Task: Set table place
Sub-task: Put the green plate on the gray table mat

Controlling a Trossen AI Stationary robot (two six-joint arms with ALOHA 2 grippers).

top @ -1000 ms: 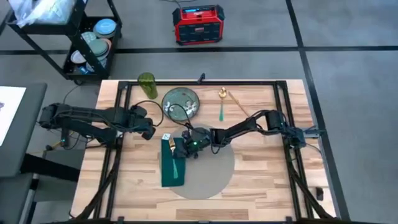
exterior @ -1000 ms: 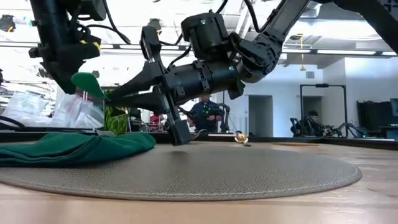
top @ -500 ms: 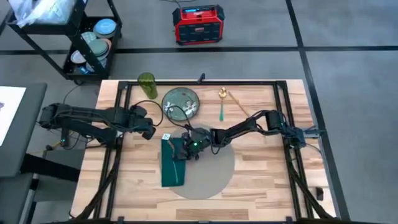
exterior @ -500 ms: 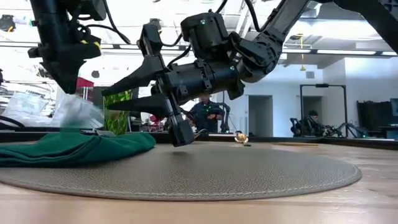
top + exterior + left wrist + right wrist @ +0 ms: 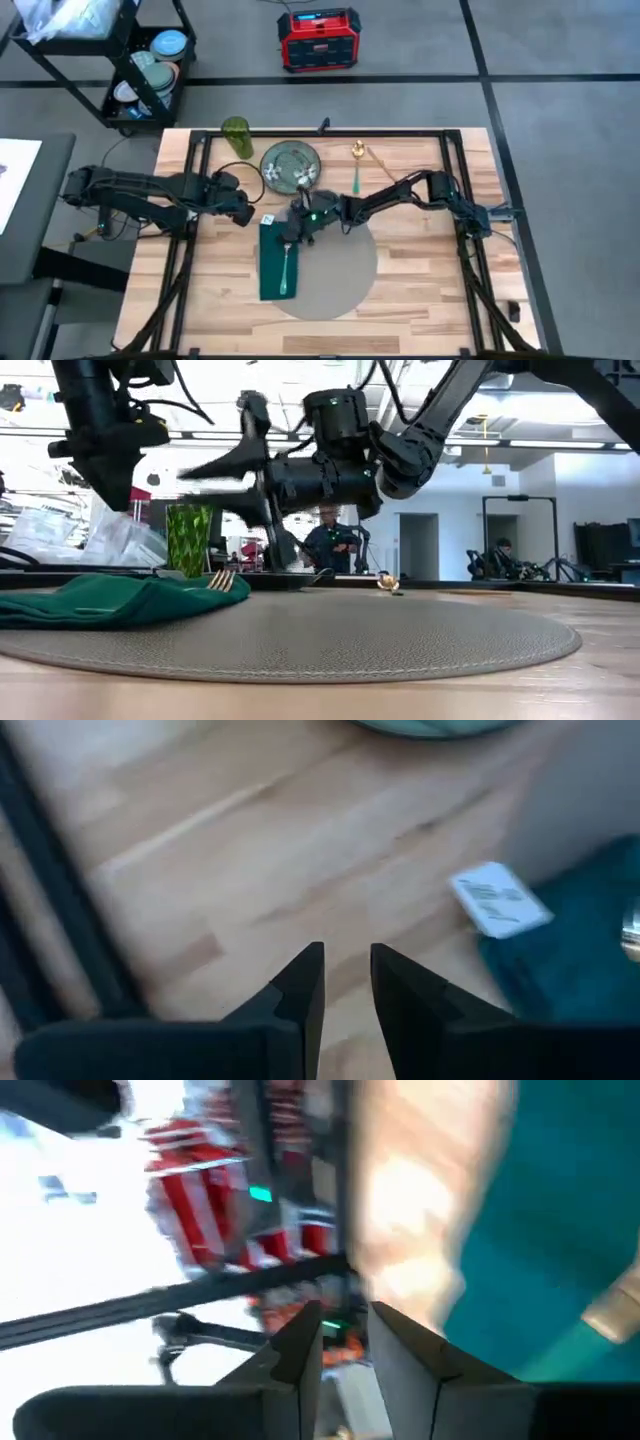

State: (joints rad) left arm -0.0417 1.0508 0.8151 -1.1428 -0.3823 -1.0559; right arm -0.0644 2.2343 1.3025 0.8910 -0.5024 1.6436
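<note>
The round grey placemat (image 5: 335,270) lies flat on the wooden table (image 5: 425,275). Along its left part lies a folded green napkin (image 5: 272,272), and a fork (image 5: 287,262) rests on top, tines toward the far edge (image 5: 220,580). My right gripper (image 5: 292,232) hovers above the napkin's far end, clear of it, fingers level and a little apart (image 5: 195,495). My left gripper (image 5: 247,215) waits over bare wood left of the napkin with a narrow gap between its fingers (image 5: 347,960), nothing in it.
A green patterned plate (image 5: 290,165) and a green glass (image 5: 237,137) stand near the far edge. A gold spoon (image 5: 372,160) and a green-handled utensil (image 5: 355,178) lie just right of the plate. A white tag (image 5: 497,900) sits at the napkin's far corner.
My right gripper has opened and let go of the green-handled fork, which now lies on the green napkin. It has then risen and drawn back toward the far edge, leaving the fork on the napkin.
</note>
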